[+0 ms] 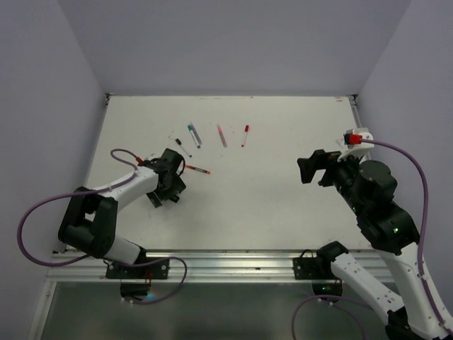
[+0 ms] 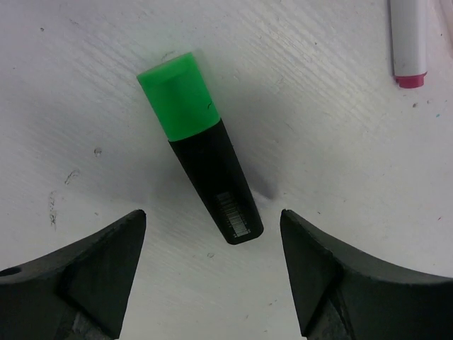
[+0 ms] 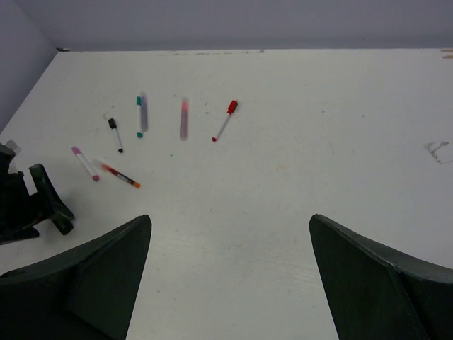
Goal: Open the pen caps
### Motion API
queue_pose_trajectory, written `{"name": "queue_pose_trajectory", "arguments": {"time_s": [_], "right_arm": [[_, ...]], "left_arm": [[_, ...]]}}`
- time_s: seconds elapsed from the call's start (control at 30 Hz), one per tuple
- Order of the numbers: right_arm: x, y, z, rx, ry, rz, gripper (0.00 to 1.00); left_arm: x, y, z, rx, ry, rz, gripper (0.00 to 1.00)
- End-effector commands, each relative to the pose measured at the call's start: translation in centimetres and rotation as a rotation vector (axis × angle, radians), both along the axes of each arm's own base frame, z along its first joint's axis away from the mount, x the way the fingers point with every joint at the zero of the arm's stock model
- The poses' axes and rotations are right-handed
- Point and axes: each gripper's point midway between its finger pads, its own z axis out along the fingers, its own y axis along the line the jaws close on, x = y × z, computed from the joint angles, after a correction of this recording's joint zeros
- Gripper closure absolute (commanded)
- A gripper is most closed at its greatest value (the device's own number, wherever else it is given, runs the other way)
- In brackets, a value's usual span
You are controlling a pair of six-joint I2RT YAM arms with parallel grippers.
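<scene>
White worktop, grey walls behind. My left fingers stand wide apart and hold nothing. The highlighter lies flat and untouched, its black butt just between the tips and its green cap pointing away, a little left, so I judge its long axis runs roughly across their closing line. Left is the nearer arm. My right fingers are fully spread, empty and well apart on the right. The thin pens lie farther back.

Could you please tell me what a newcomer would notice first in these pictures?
A stubby black highlighter with a bright green cap lies on the white table, between the fingers of the open left tool, untouched. Thin marker pens lie scattered beyond it; the right tool hangs open.
</scene>
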Motion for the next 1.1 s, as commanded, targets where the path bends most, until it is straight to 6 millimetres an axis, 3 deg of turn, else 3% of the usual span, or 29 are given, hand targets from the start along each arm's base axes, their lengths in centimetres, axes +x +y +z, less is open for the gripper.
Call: {"name": "queue_pose_trajectory", "arguments": {"time_s": [0.0,0.27,0.57,0.73,0.87,0.9,1.07], "right_arm": [[-0.2,-0.2,0.5,-0.006,-0.029,0.001,0.01],[-0.3,-1.0,0.3,-0.045,-0.045,-0.021,0.01],[-0.4,-0.7,0.2,-0.048,-0.046,-0.005,0.02],[-0.6,-0.7,0.1,-0.048,-0.044,0.003,0.01],[-0.5,-0.1,0.3,-0.04,-0.046,0.033,0.01],[-0.5,0.3,0.3,-0.037,-0.044,0.052,0.01],[0.0,2.9,0.7,-0.012,-0.036,0.168,0.01]], "left_arm": [[2.1,0.0,1.2,0.01,-0.099,0.095,0.2],[2.8,-0.6,0.0,-0.013,-0.091,0.12,0.26],[2.2,0.0,-1.0,0.016,-0.076,0.149,0.4],[0.9,0.6,-1.9,0.026,-0.055,0.154,0.57],[-0.3,1.0,-1.9,0.033,-0.04,0.139,0.76],[-0.3,1.0,-1.4,0.029,-0.055,0.127,0.84],[1.1,1.1,1.6,0.069,-0.118,-0.094,0.99]]}}
